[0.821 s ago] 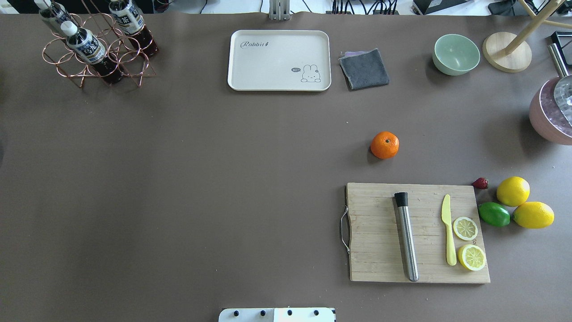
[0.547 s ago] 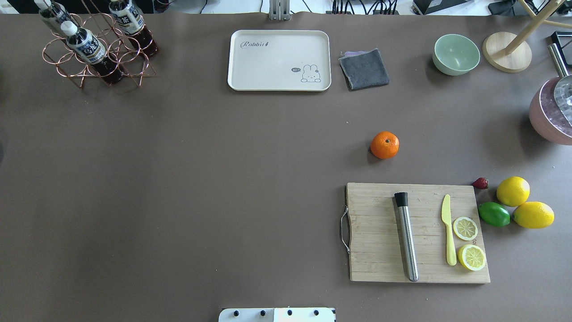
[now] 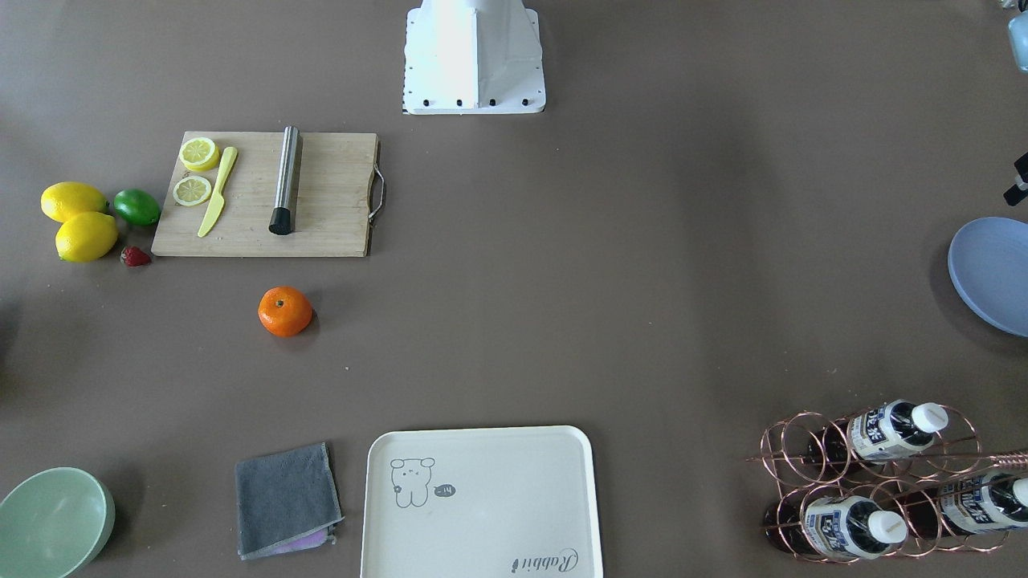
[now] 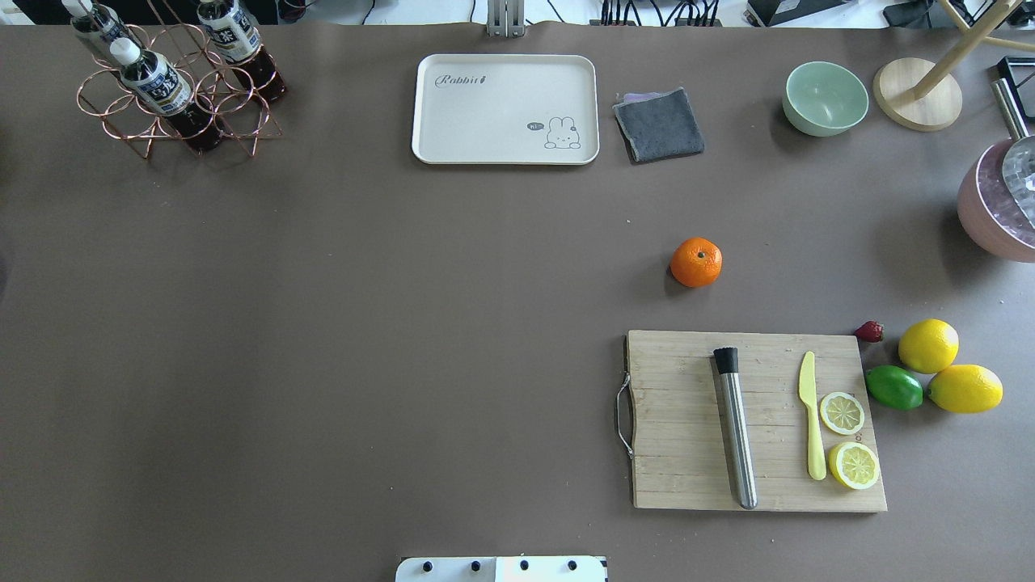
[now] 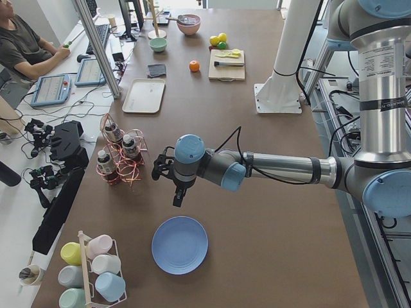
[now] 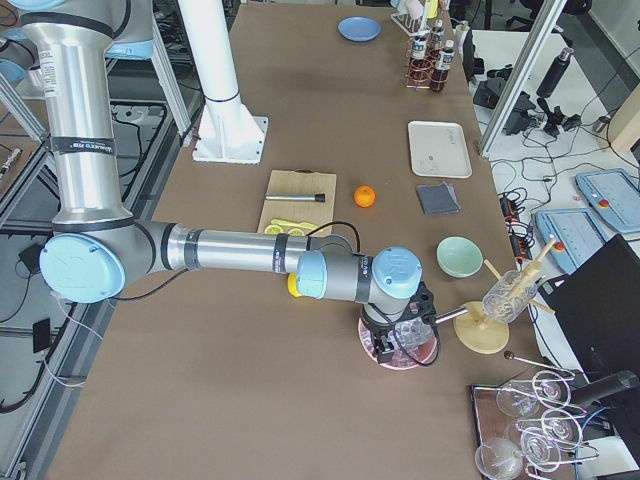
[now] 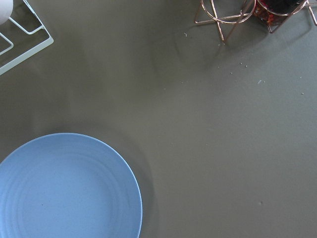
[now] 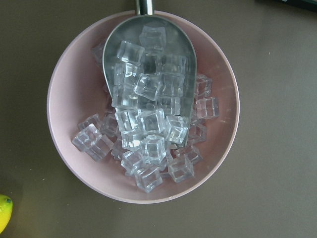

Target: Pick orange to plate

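Observation:
The orange (image 4: 696, 262) sits alone on the brown table, just beyond the wooden cutting board (image 4: 756, 420); it also shows as the orange (image 3: 285, 311). The blue plate (image 5: 180, 244) lies bare near the table's left end, cut off as the plate (image 3: 992, 273) in the front-facing view and filling the lower left as the plate (image 7: 64, 188) in the left wrist view. My left gripper (image 5: 178, 194) hangs just past the plate's far rim; it is open. My right gripper (image 6: 393, 340) hovers over a pink bowl (image 8: 143, 109) of ice, far from the orange, open.
On the board lie a steel muddler (image 4: 736, 428), a yellow knife and lemon slices. Two lemons (image 4: 946, 368), a lime (image 4: 893, 387) and a strawberry sit to its right. A cream tray (image 4: 505, 109), grey cloth, green bowl (image 4: 825, 98) and bottle rack (image 4: 174, 81) line the far edge.

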`<move>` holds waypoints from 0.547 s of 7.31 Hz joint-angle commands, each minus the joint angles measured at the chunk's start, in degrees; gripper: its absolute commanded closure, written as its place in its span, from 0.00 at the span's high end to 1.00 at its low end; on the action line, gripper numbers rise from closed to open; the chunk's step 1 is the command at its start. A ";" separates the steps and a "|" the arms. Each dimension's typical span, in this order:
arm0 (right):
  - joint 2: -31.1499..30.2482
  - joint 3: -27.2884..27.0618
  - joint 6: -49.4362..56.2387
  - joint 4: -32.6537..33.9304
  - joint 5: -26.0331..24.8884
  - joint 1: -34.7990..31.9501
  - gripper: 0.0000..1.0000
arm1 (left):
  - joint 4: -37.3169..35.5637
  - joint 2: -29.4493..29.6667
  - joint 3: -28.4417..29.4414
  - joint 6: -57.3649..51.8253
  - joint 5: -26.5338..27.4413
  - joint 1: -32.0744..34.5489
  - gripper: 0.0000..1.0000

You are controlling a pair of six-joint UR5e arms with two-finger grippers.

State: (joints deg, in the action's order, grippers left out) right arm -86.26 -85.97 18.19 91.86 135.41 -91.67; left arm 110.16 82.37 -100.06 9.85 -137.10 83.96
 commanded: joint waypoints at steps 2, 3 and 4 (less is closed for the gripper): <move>-0.31 -0.34 0.00 0.07 1.18 0.00 1.00 | -0.03 0.25 0.83 -0.36 0.86 0.06 0.98; -0.40 -1.64 0.00 0.07 1.44 0.00 1.00 | -0.12 0.51 1.44 -0.44 1.30 0.06 0.98; -0.14 -1.83 -0.18 0.51 0.92 0.00 1.00 | -0.12 0.08 -0.38 0.08 0.87 0.50 0.98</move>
State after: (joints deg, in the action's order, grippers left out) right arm -86.56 -87.25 18.15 92.02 136.61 -91.67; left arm 110.07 82.65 -99.27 9.56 -136.12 84.12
